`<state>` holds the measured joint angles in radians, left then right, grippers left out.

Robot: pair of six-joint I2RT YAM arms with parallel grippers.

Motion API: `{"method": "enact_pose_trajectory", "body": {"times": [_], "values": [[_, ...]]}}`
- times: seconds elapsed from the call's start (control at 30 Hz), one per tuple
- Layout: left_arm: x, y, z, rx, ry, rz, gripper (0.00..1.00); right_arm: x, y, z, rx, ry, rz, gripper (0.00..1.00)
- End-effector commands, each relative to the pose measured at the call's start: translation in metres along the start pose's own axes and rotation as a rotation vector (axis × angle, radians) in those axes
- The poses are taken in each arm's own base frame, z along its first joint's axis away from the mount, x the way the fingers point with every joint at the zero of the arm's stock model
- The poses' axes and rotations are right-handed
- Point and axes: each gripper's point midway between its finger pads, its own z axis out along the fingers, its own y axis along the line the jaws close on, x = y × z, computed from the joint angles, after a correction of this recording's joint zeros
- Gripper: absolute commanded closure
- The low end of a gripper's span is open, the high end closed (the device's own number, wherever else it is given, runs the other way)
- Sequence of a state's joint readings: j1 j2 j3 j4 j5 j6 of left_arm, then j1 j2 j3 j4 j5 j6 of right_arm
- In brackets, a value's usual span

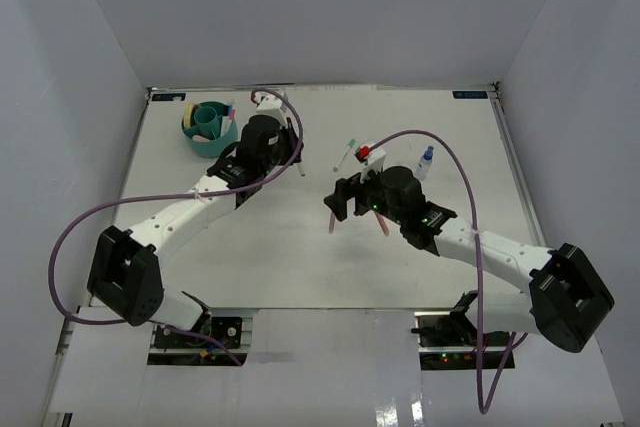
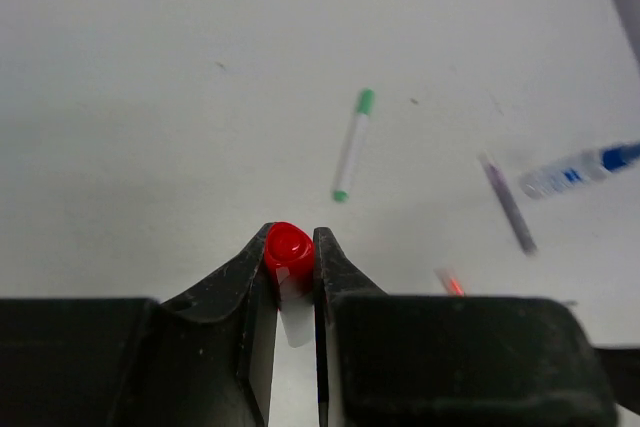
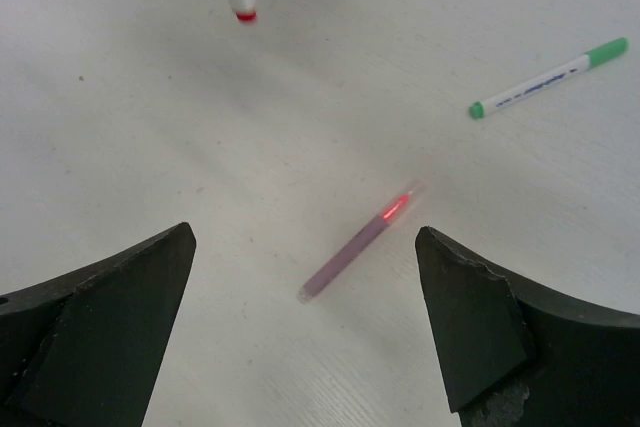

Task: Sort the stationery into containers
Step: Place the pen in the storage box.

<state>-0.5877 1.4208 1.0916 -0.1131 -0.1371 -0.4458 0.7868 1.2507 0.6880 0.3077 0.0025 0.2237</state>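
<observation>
My left gripper (image 2: 292, 237) is shut on a red-capped marker (image 2: 288, 255), which stands cap up between the jaws. From above, that gripper (image 1: 290, 152) hangs just right of the teal organizer (image 1: 210, 129). My right gripper (image 3: 305, 247) is open, its fingers wide apart over a mauve pen with a red tip (image 3: 360, 244). The pen lies loose on the table, touching neither finger. In the top view the right gripper (image 1: 340, 202) is mid-table with the pen (image 1: 331, 226) just below it. A green-capped marker (image 1: 347, 154) lies flat beyond the right gripper.
A small blue-capped bottle (image 1: 425, 162) lies behind the right gripper. A pinkish stick (image 1: 383, 226) lies beside the right wrist. The organizer stands at the back left with a cream roll and a pink-capped marker in it.
</observation>
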Motion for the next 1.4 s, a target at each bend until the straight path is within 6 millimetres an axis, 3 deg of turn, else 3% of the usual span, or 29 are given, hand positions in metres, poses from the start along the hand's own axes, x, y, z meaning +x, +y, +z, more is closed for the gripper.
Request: {"method": "enact_pose_trajectory", "body": {"times": [0.0,0.13,0.23,0.3,0.33,0.5,0.73,0.9,1.27,1.37], "values": [[-0.058,0.07,0.001,-0.308,-0.182,0.174,1.0,-0.001,-0.025,-0.015,0.131,-0.017,-0.058,0.02],[-0.108,0.121,0.004,-0.403,-0.353,0.19,1.0,0.018,-0.043,-0.03,0.209,-0.002,-0.076,0.08],[-0.131,0.15,0.01,-0.478,-0.417,0.246,1.0,0.026,-0.048,-0.036,0.224,0.004,-0.097,0.1],[-0.139,0.163,0.017,-0.512,-0.429,0.307,1.0,0.029,-0.05,-0.039,0.232,0.005,-0.111,0.1],[-0.152,0.169,0.016,-0.524,-0.479,0.309,1.0,0.032,-0.051,-0.04,0.235,0.01,-0.113,0.1],[-0.167,0.195,0.031,-0.557,-0.519,0.346,1.0,0.039,-0.056,-0.043,0.249,0.022,-0.128,0.1],[-0.159,0.231,0.043,-0.599,-0.498,0.366,1.0,0.039,-0.061,-0.044,0.263,0.024,-0.137,0.1],[-0.136,0.249,0.05,-0.608,-0.455,0.348,1.0,0.041,-0.063,-0.043,0.27,0.034,-0.138,0.1],[-0.091,0.258,0.063,-0.573,-0.379,0.309,0.99,0.047,-0.064,-0.041,0.27,0.053,-0.136,0.1],[-0.082,0.262,0.065,-0.577,-0.36,0.307,0.91,0.049,-0.064,-0.04,0.267,0.058,-0.136,0.1]]}}
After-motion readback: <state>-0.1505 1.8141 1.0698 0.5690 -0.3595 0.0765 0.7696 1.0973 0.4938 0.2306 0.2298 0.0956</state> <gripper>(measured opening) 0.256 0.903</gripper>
